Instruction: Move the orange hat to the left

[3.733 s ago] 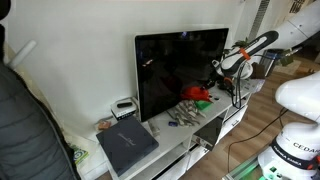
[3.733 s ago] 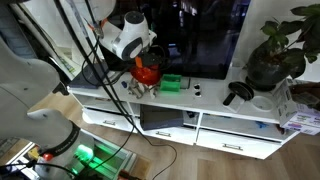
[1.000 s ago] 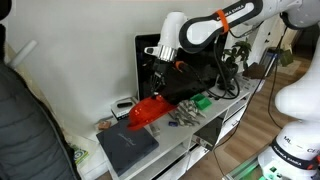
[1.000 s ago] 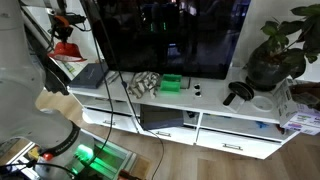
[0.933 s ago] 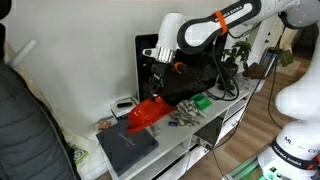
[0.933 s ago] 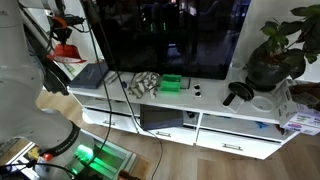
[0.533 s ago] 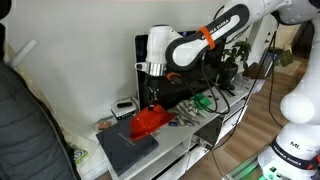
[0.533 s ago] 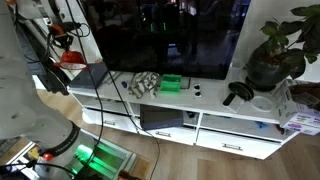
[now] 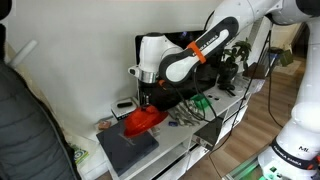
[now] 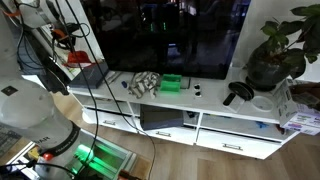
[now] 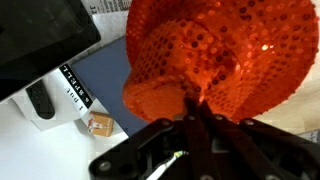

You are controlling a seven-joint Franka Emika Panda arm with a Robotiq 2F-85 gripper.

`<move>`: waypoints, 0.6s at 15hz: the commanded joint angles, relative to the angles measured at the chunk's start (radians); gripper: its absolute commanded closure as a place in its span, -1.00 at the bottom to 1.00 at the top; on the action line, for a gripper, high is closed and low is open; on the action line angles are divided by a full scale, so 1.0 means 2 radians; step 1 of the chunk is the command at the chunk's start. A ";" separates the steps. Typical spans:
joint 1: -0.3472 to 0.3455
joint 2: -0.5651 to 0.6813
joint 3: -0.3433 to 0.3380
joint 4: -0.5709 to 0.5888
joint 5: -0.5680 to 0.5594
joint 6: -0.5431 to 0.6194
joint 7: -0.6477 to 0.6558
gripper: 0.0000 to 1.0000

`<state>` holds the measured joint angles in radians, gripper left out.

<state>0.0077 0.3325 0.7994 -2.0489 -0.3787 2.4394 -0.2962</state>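
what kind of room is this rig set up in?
Likely a living room, or a mock-up of one: a large black flat-screen TV stands on a long white cabinet with drawers, with a leafy green potted plant at one end.

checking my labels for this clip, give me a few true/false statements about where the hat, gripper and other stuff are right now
1. The gripper is shut on the orange hat. True.
2. The hat lies on the floor. False: it hangs from the gripper over the dark grey pad.
3. A green object sits on the white stand in front of the TV. True.
4. The potted plant stands right beside the grey pad. False: the plant is at the opposite end of the stand.
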 commanded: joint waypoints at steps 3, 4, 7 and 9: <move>0.050 0.006 -0.057 0.010 0.017 0.012 -0.023 0.97; 0.062 0.013 -0.073 0.014 0.006 0.011 -0.022 0.97; 0.118 0.043 -0.134 0.035 -0.006 0.034 -0.023 0.97; 0.156 0.060 -0.174 0.048 -0.018 0.058 -0.012 0.97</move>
<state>0.2166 0.3953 0.5548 -2.0118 -0.3803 2.5088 -0.3296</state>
